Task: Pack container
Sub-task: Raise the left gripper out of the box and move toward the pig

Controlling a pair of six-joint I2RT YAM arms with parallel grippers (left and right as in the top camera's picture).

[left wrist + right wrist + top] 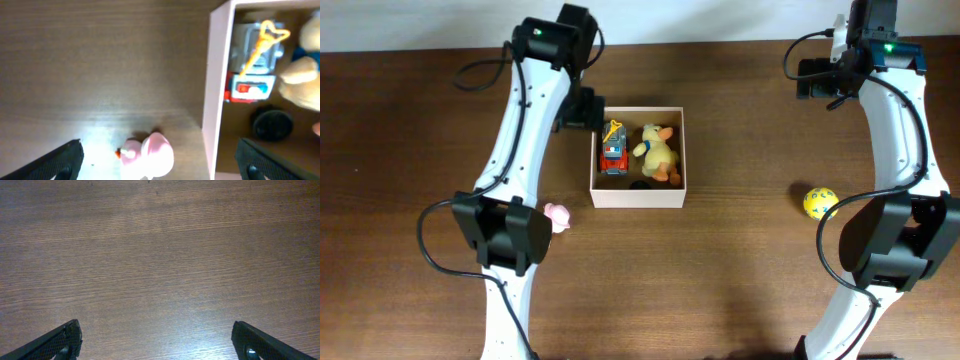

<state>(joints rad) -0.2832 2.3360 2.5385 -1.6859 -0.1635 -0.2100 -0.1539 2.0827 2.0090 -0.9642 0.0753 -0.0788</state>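
packing looks part done: the container [638, 197] sits near the middle of the table [740, 290], a little toward 12 o'clock, and holds three things: one red-and-grey toy truck [613, 150], one yellow duck plush [660, 152] and one dark round piece [640, 185] i can't identify. two toys lie outside it: one pink toy [556, 216] at its 8 o'clock, near the corner, and one yellow ball [820, 202] toward 3 o'clock, well apart. the left gripper [159, 155] hangs by the container's 9 o'clock wall, jaws spread wide and holding nothing, with the pink toy framed between them. the right gripper [156, 337] is equally wide and empty over bare wood. next, i'd judge, comes a descent on the pink toy — centre first, then close.
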